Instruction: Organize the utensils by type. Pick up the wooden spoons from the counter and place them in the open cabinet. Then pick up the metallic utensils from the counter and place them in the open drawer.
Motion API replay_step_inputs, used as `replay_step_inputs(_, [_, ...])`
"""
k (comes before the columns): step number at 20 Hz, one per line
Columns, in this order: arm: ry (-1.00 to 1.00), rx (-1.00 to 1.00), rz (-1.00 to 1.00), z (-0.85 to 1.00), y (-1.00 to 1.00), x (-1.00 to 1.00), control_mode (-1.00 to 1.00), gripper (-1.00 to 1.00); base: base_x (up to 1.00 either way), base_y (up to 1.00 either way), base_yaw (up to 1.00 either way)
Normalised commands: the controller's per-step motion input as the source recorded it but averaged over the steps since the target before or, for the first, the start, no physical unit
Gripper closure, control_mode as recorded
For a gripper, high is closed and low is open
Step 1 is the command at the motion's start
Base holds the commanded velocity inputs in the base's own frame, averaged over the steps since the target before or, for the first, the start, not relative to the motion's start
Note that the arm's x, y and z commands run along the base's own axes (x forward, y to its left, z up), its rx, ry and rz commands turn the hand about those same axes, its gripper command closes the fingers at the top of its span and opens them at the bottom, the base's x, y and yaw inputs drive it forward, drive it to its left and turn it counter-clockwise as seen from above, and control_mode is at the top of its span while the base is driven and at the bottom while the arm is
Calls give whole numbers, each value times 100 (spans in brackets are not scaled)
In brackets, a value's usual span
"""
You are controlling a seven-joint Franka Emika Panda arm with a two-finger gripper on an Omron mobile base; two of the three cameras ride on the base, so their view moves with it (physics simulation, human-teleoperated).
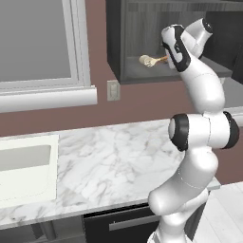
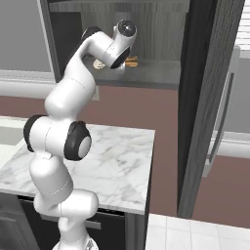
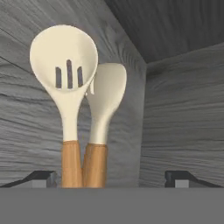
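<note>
1. Wooden spoons (image 3: 83,100): both lie side by side in the cabinet (image 3: 175,109); this part looks done.
2. Gripper (image 3: 111,177): jaws wide apart, nothing held.
3. Remaining: metallic utensils to the drawer.

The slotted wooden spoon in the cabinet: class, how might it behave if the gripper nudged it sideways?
The slotted wooden spoon looks rigid, so it would probably slide or pivot whole. Its neighbour spoon lies against it, so both would likely shift together.

Reddish-brown wall (image 1: 142,107) (outlet (image 1: 113,89) mounted) under a grey window (image 1: 33,40), beside pale floor tiles (image 2: 195,234).
</note>
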Motion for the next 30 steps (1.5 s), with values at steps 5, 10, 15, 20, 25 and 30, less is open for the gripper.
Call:
replay_step_inputs(5, [0,0,7,-10,0,-27,-100,-100,0,0,0])
replay_step_inputs(10, [0,0,0,-16,0,-7,-100,-100,0,0,0])
replay_step_inputs(15, [0,0,0,-8,0,-11,-100,-100,0,0,0])
replay_step_inputs(20, [5,0,0,-15,-1,-14,-100,-100,0,0,0])
replay_step_inputs(25, [12,0,0,-22,-4,0,-100,-100,0,0,0])
replay_step_inputs(30, [4,0,0,-4,0,-12,-100,-100,0,0,0])
